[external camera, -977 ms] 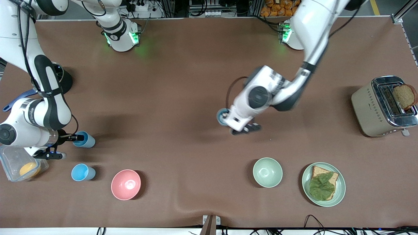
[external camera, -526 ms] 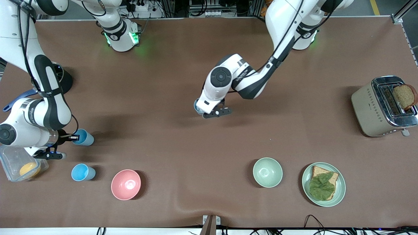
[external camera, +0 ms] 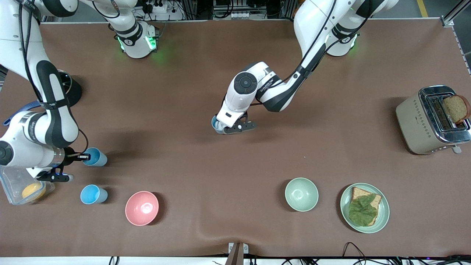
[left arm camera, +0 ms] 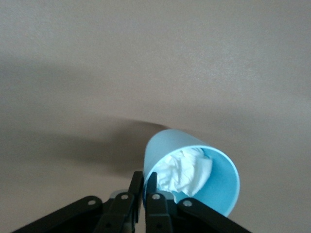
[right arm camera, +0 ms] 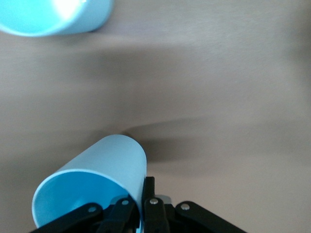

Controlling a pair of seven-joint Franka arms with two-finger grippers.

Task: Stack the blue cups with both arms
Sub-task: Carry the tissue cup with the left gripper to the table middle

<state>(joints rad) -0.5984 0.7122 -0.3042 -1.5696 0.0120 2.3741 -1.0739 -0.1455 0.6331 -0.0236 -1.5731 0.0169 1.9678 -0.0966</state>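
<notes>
My left gripper (external camera: 225, 129), pinched on the rim of a blue cup (left arm camera: 194, 174) with crumpled paper inside, has swung toward mid-table; my right gripper (external camera: 75, 157) grips another cup (external camera: 95, 157), the third cup (external camera: 93, 194) just beside it, so stacking is not yet done.

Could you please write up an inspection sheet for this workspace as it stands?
Surface: brown table.
Job's things: three blue cups: free cup; right-held cup; left-held cup holding crumpled white paper.
Clutter: pink bowl, green bowl, plate with leaf-topped bread, toaster, clear container.
Grippers: left gripper and right gripper each clamp a cup rim.
Cables: along the table edges.
Surroundings: robot arm bases and equipment at the far table edge.
</notes>
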